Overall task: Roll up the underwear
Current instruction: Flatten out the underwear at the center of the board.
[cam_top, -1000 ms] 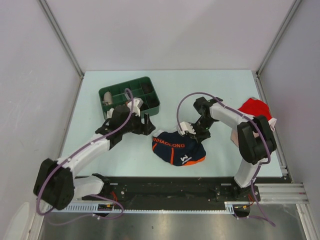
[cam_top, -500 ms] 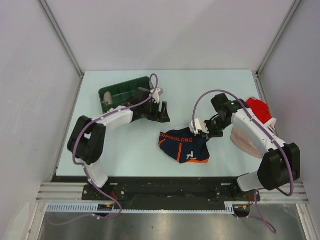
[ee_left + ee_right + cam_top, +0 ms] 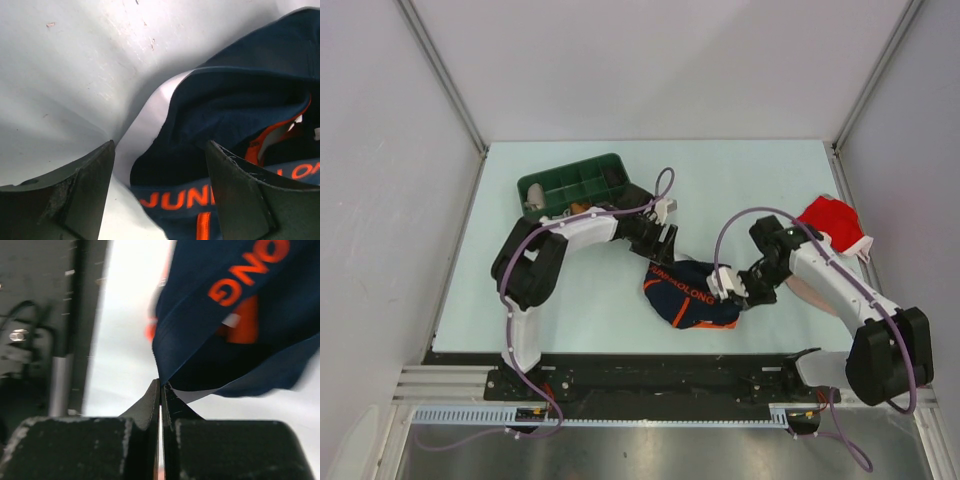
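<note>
Left gripper: my fingers stand apart. In the left wrist view both fingers frame the far edge of the underwear, and the gripper is poised over the spot where the navy fabric meets the pale table. Neither pad clearly touches the cloth. The waistband, with its orange lettering, runs across the gap just beyond the tips.

Right gripper: my fingers are pressed together. In the right wrist view the gripper pinches a thin edge of the underwear between its tips, and the fabric rises from the pinch and spreads away from it, orange letters showing on the band.

Underwear: from above it lies bunched on the table, in the near middle, between my two grippers. The left gripper is at its far edge and the right gripper at its right edge. The lettered band faces up across its left part, and orange trim shows along the near edge. The right side is gathered toward the pinch.

Other items: a green compartment tray sits at the far left, well apart from the underwear, with my left arm passing in front of it. A red cloth lies at the right edge of the table, beyond my right arm.
</note>
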You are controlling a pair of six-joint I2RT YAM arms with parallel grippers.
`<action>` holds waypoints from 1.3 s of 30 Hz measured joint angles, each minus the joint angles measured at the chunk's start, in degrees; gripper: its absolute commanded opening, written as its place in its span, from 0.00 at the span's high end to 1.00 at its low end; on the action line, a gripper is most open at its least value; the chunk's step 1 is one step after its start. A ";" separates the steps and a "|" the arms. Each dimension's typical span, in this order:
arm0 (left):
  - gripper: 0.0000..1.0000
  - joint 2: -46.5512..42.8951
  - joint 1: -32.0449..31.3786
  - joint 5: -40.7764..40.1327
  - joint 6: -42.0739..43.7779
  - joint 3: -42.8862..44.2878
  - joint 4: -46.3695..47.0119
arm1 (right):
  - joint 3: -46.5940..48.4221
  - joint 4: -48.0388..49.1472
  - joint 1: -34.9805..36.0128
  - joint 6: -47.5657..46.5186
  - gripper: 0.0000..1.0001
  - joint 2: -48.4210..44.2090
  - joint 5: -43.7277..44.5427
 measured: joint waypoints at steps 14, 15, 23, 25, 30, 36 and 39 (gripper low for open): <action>0.21 1.84 -2.43 -1.88 3.26 8.79 -2.34 | -11.87 1.22 0.66 0.11 0.99 -5.22 1.07; 0.22 2.23 -2.60 -1.90 3.48 9.51 -2.45 | -11.87 1.36 0.68 0.22 0.99 -5.27 1.07; 0.44 7.23 -3.06 -1.70 5.97 11.54 -5.46 | -11.87 1.49 0.68 0.24 0.99 -6.19 1.05; 0.62 7.76 -3.04 -1.07 6.73 12.83 -6.51 | -11.87 1.51 0.68 0.26 0.99 -6.23 1.05; 0.92 9.31 -3.04 2.58 9.18 13.51 -8.70 | -11.89 1.53 0.57 0.26 0.99 -6.29 1.07; 1.00 8.85 -2.45 6.75 10.23 12.70 -9.22 | -11.91 2.27 0.02 1.16 1.00 -7.63 2.56; 1.00 4.74 -0.85 7.74 8.81 8.35 -7.80 | -10.45 2.67 -1.18 3.54 1.00 -8.26 3.82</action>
